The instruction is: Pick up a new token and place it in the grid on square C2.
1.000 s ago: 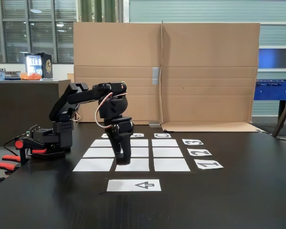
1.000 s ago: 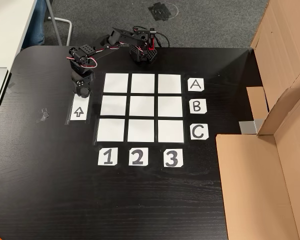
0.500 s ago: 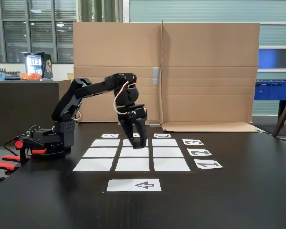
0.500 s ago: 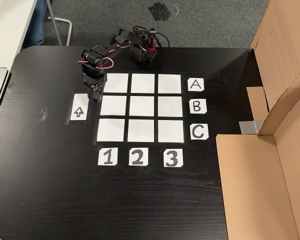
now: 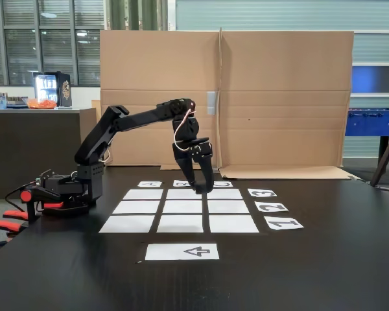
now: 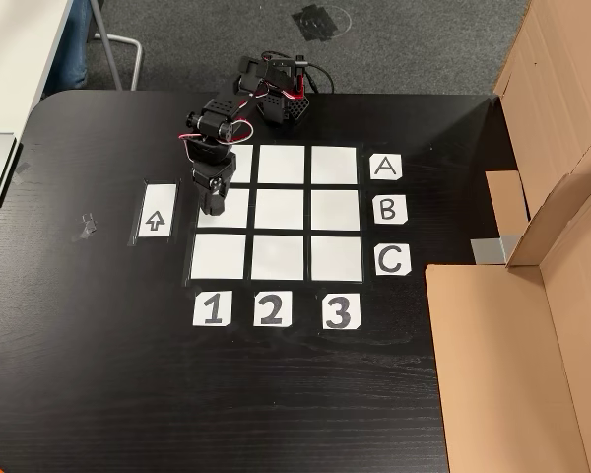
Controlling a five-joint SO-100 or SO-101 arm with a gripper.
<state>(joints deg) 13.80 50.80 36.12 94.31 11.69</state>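
My black gripper (image 5: 200,188) hangs above the grid (image 5: 139,207), fingers pointing down and slightly apart at the tips. A small black lump there reads as the token (image 5: 200,190), hard to tell from the fingers. In the fixed view from above, the gripper (image 6: 213,205) is over the middle rectangle of column 1 of the grid (image 6: 335,209). Square C2 (image 6: 278,258) lies bare, below and right of the gripper there. In the side-on fixed view, square C2 (image 5: 227,207) is the middle rectangle of the right column.
A white strip with a black arrow (image 6: 158,210) lies left of the grid. Labels A, B, C (image 6: 387,208) and 1, 2, 3 (image 6: 270,309) edge it. The arm's base (image 6: 284,99) stands at the table's far edge. Cardboard walls (image 6: 532,325) stand to the right.
The arm has risen from the table by the arrow strip's end and swung out over the grid, with the gripper moving toward the C side.
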